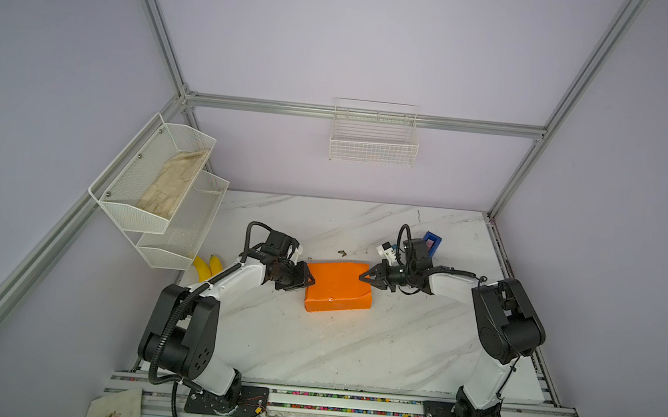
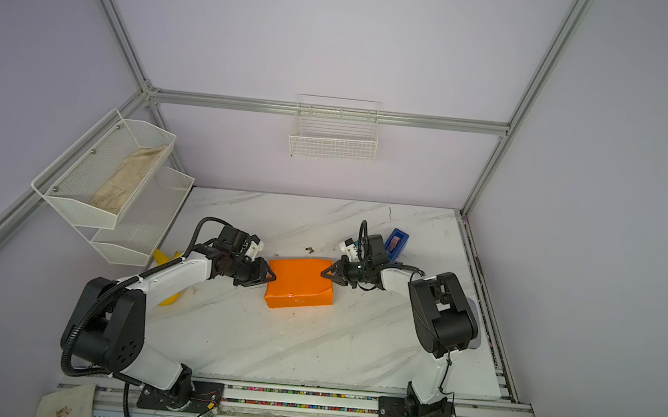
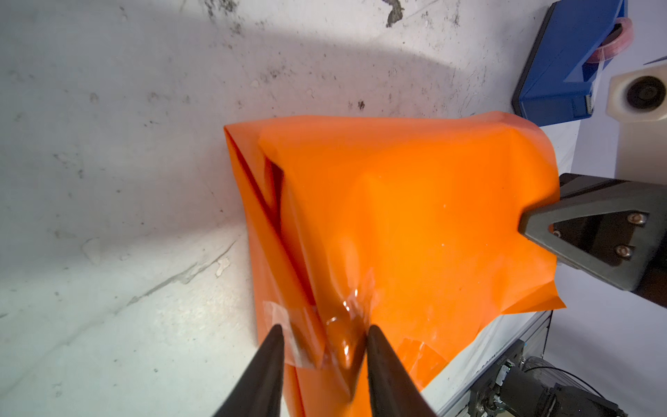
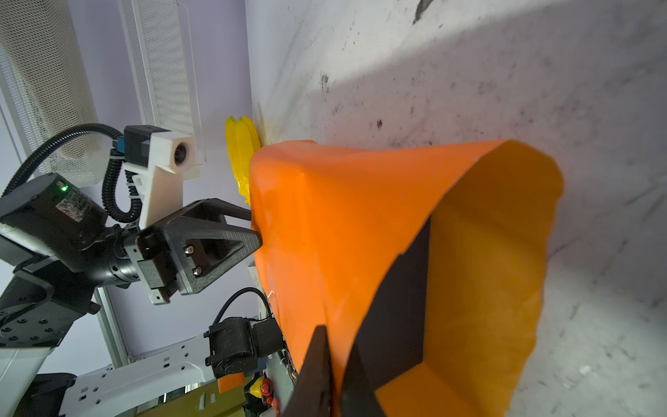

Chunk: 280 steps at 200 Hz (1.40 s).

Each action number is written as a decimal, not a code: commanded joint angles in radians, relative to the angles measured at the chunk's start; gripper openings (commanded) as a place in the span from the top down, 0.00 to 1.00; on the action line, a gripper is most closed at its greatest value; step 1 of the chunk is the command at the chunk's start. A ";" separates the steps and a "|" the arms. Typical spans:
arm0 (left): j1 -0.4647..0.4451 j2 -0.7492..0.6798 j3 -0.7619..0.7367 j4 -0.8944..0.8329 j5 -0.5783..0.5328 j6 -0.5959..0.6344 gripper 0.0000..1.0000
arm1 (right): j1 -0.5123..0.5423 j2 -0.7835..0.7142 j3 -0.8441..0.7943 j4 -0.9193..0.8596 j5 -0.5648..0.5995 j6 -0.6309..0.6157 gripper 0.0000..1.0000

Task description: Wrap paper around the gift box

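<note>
Right up against the lens, the right gripper (image 4: 337, 337) had its black jaws closed tight on the loose edge of the paper (image 4: 325, 224), seemingly so that the open end would not sag. Through that opening showed a dark face of the gift box (image 4: 399, 307), sitting inside the orange sleeve, so the box looked covered all around but bare at this end. The parcel lay on the marble table (image 1: 310, 353), near the blue tape dispenser (image 1: 431, 244), on the dispenser's left-arm side and a little nearer the arm bases. At the end farther from the dispenser, the left gripper (image 3: 323, 328) stood about half closed, apparently squeezing the folded end where clear tape (image 3: 288, 317) crinkled, probably to press it flat. I judged the dispenser-side end wanted folding next.
</note>
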 commanded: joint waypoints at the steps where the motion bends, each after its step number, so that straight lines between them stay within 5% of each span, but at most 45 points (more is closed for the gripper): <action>1: 0.011 -0.020 0.105 -0.009 -0.013 0.017 0.68 | 0.006 0.012 0.001 -0.018 0.004 -0.014 0.91; 112: 0.011 -0.018 0.071 0.009 0.009 -0.006 1.00 | 0.011 0.017 0.010 -0.031 0.003 -0.017 0.96; 148: 0.013 -0.025 0.067 0.005 0.012 -0.006 1.00 | 0.015 0.004 0.014 -0.039 0.020 -0.011 1.00; 194: 0.039 -0.163 0.099 -0.079 -0.139 0.011 0.48 | 0.016 -0.068 0.064 -0.148 0.068 -0.032 1.00; 280: 0.067 -0.328 0.067 -0.096 -0.324 0.007 0.39 | 0.031 -0.250 0.338 -0.653 0.207 -0.182 1.00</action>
